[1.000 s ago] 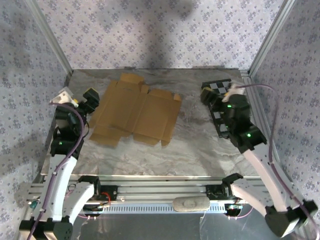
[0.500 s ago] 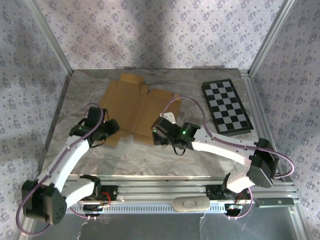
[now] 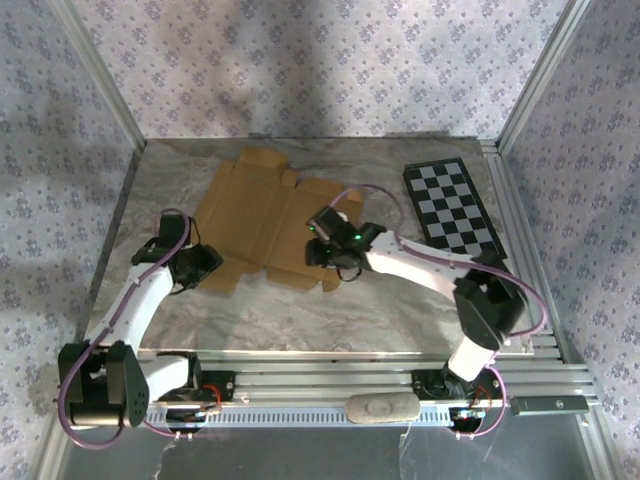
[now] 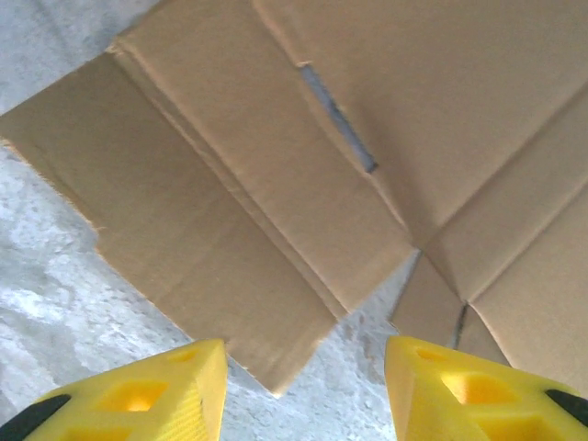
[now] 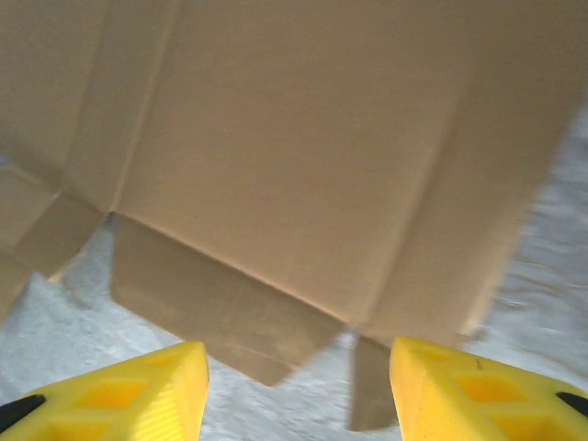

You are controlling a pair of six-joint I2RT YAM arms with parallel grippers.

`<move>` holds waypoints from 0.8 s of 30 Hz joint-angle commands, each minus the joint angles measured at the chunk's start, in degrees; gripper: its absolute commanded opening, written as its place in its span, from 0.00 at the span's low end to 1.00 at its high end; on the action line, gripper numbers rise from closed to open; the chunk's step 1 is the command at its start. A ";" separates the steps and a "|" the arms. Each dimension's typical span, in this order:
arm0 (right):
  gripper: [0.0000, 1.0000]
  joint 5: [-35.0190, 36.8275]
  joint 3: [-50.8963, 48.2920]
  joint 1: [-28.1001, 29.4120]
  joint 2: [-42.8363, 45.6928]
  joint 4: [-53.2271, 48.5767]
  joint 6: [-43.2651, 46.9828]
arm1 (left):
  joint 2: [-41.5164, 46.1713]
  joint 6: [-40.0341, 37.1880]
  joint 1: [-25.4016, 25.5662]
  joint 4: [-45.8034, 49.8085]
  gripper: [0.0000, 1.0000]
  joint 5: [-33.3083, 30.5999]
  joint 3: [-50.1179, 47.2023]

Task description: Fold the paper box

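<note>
The paper box [image 3: 275, 222] lies opened out flat on the tabletop [image 3: 400, 300], toward 11 o'clock from its middle, none of its panels raised. A checkerboard [image 3: 452, 213] sits well apart at the box's 3 o'clock.

Our left pincer [image 4: 303, 356] hangs low over the sheet's 7 o'clock corner, its yellow fingers parted with only bare tabletop and the edge of a corner flap [image 4: 211, 266] between them; it has hold of nothing. Our right pincer [image 5: 296, 354] hovers at the sheet's 5 o'clock edge, likewise parted and empty, facing a narrow tab [image 5: 216, 317] that juts from the near border.

We judge the sheet to be light, thin card: stiff across each panel, but ready to hinge along its scored creases. Lying flush on a smooth surface, it will probably skate away when pushed, and its edges leave little room for a finger underneath. The best hold, we think, is on the projecting flaps at the near edge, one finger slid under and one on top, while the other pincer presses the main panel down.
</note>
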State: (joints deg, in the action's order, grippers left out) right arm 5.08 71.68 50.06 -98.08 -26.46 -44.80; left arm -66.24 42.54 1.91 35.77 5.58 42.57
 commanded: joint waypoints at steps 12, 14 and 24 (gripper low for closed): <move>0.54 -10.15 6.86 -7.03 -9.75 1.34 3.27 | 8.73 13.19 -7.06 -3.78 0.69 6.62 -11.59; 0.54 -10.18 6.01 -7.06 -8.95 1.72 3.31 | 6.47 15.12 -7.80 -7.29 0.68 9.73 -12.55; 0.54 -9.97 1.42 -6.59 -4.57 3.39 2.17 | -4.25 19.02 -7.85 -21.67 0.57 14.21 -13.68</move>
State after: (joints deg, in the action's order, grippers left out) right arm -4.56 73.95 43.07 -105.45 -23.20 -42.63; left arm -68.14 59.99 -5.63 19.07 17.21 27.92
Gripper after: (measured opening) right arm 0.539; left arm 0.580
